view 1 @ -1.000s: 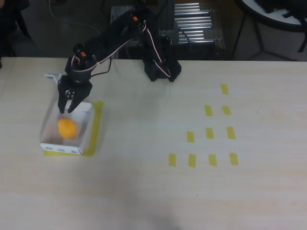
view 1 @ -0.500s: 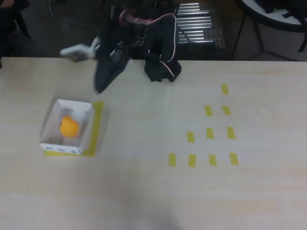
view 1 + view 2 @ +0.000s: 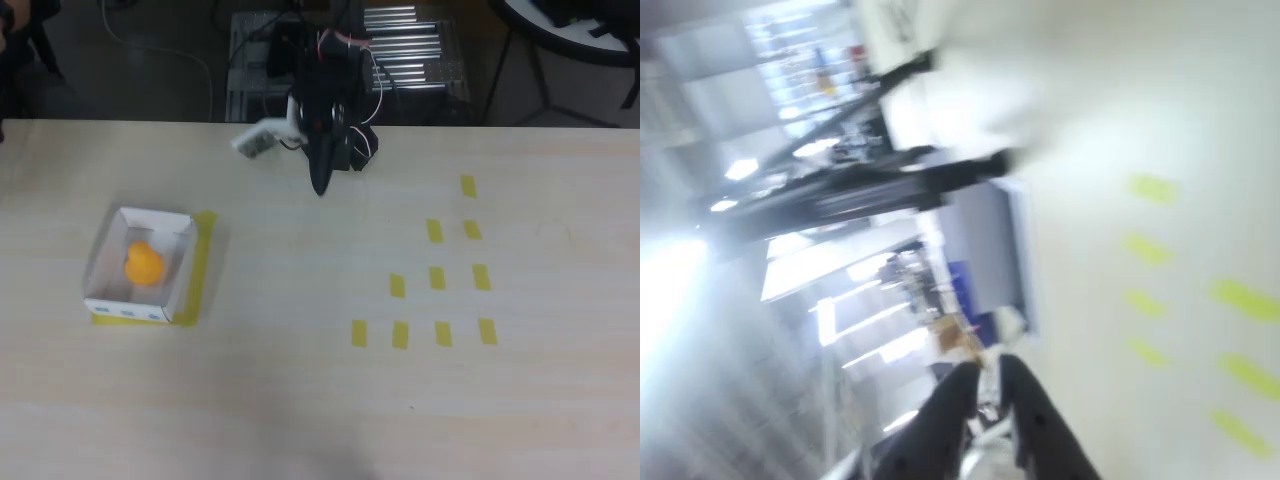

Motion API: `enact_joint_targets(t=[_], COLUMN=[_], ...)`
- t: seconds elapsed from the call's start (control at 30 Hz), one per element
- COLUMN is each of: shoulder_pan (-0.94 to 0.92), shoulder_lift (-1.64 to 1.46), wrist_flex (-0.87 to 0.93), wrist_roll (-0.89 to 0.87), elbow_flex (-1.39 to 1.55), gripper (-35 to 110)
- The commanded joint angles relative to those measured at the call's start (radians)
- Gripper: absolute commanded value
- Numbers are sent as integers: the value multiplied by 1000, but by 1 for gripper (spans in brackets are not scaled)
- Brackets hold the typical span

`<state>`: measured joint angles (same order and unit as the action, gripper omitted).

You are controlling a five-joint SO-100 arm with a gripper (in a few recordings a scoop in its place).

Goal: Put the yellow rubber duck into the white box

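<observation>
Wrist view is motion-smeared: background just streaks, yellow tape strips point(image 3: 1245, 298) soft blobs. Tool point(image 3: 985, 392) bases cut by bottom edge. Overhead: yellow rubber duck point(image 3: 143, 264) too small for its face to read; tool point(image 3: 320, 183) tips merge, gap unreadable.

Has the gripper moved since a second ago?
Yes. In the overhead view the gripper has swung right and up, away from the box holding the duck, to the arm's base.
</observation>
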<state>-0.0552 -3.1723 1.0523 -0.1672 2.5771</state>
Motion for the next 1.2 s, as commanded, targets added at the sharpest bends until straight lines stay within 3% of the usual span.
enact_joint_targets(t=[0.0, 0.33, 1.17], shoulder_pan=[29, 43, 32], shoulder_lift=[-126, -163, -163], wrist_flex=[14, 75, 114], wrist_roll=[-41, -48, -46], elbow_flex=[241, 456, 448], gripper=[0, 0, 0])
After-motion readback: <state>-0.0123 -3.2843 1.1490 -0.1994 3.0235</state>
